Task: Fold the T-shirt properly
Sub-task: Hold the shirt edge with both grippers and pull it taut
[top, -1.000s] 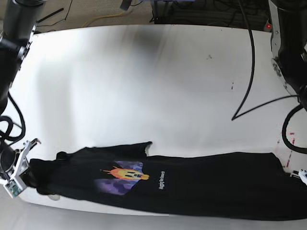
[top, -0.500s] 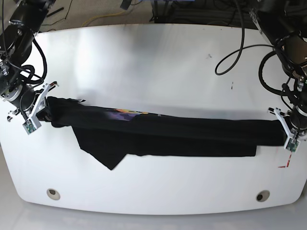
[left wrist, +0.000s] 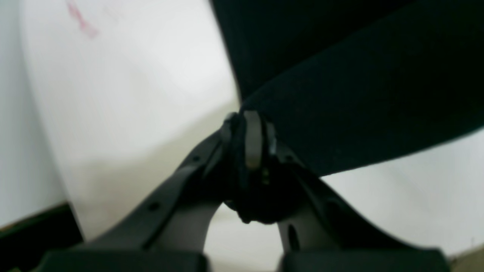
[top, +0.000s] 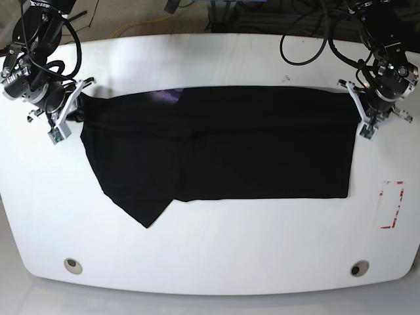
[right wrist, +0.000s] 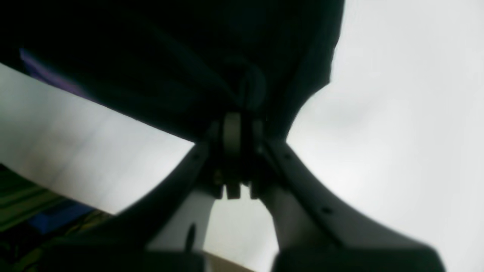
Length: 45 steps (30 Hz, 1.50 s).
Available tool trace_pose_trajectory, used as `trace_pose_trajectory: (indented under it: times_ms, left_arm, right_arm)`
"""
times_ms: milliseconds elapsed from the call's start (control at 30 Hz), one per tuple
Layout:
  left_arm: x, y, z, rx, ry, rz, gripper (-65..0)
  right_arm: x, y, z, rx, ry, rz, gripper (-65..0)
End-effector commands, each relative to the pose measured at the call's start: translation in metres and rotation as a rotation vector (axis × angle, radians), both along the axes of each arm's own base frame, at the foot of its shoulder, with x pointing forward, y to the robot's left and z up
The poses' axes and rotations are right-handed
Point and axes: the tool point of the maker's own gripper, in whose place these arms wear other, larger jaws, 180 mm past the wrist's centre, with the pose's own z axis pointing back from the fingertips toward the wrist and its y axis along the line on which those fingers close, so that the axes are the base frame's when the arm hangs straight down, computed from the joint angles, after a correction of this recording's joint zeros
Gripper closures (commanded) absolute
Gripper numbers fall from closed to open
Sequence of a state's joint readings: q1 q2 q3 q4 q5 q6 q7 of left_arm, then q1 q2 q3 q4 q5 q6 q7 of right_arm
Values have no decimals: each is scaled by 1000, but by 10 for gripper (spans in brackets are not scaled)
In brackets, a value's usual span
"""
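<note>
Black T-shirt is held stretched over the table, both grippers clamped on its far corners. Uneven release could bunch the loose left sleeve.

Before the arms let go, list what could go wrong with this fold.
The T-shirt is uneven: a pointed flap trails lower on the right gripper's side, so the fold may set crooked. Both the right and left gripper pinch bunched cloth, which might snag and drag on release.

A robotics lab: white table, loose cables behind it.
</note>
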<state>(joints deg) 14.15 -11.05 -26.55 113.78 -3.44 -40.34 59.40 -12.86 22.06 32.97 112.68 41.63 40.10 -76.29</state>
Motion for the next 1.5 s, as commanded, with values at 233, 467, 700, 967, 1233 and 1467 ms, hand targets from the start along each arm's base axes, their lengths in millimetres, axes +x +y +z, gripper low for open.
trace_pose_trajectory:
  times_ms: [233,467,700,967,1233,1467]
  left_arm:
    - [-3,9,-2,15,7,5,0]
    - [-5,17,-31,-43,47,9,0]
    - [-8,30,-46,-51,96,33,-3]
    - [-7,36,-70,-54,191,8,-131]
    - [7,29,-46,-8,131,-49,-435]
    - [16,20,-8,-33,49,-54,-440]
  right_arm:
    - [-13,1,-4,6,9,10,0]
    - [-22,-1,-13,7,47,3,0]
    - [-36,-18,-42,43,152,-51,0]
    - [-43,-29,-60,79,212,-100,-365]
    - [-28,-16,-26,13,107,-28,-466]
    - [-9,7,-17,62,42,-21,-466]
